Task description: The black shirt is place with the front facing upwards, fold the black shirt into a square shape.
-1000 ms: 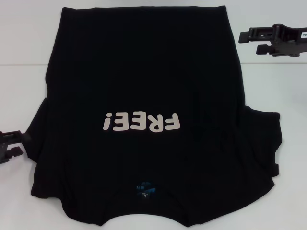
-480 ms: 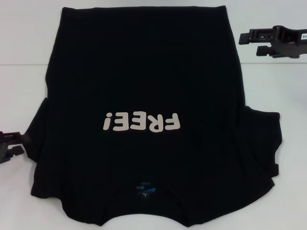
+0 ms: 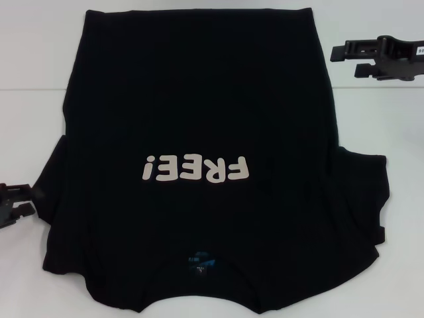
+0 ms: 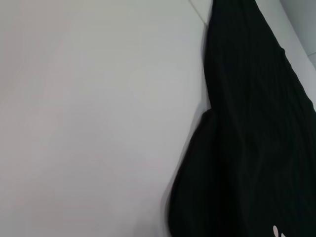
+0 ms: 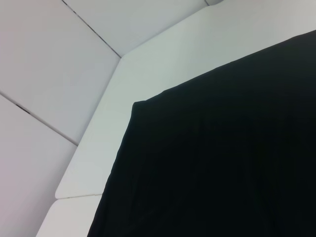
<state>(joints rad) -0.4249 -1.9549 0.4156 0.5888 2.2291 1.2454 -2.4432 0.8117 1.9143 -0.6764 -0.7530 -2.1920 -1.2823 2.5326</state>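
Note:
The black shirt point(image 3: 199, 112) lies spread flat on the white table, front up, its off-white "FREE!" lettering point(image 3: 195, 169) upside down to me and the blue neck label point(image 3: 199, 257) near the front edge. My left gripper point(image 3: 30, 201) sits low at the table's left, open, its fingertips right beside the shirt's left sleeve with nothing in them. My right gripper point(image 3: 344, 59) hovers open at the far right, a little off the shirt's side near the hem. The left wrist view shows the sleeve and side edge of the shirt point(image 4: 247, 148). The right wrist view shows a hem corner of the shirt point(image 5: 222, 158).
Bare white table point(image 3: 371, 112) flanks the shirt on both sides. Its far edge and corner point(image 5: 98, 163) meet pale wall panels point(image 5: 44, 64) with dark seams. The shirt's collar end lies near the bottom of the head view.
The left gripper has closed very slightly beside the sleeve. The right gripper and the shirt look unchanged.

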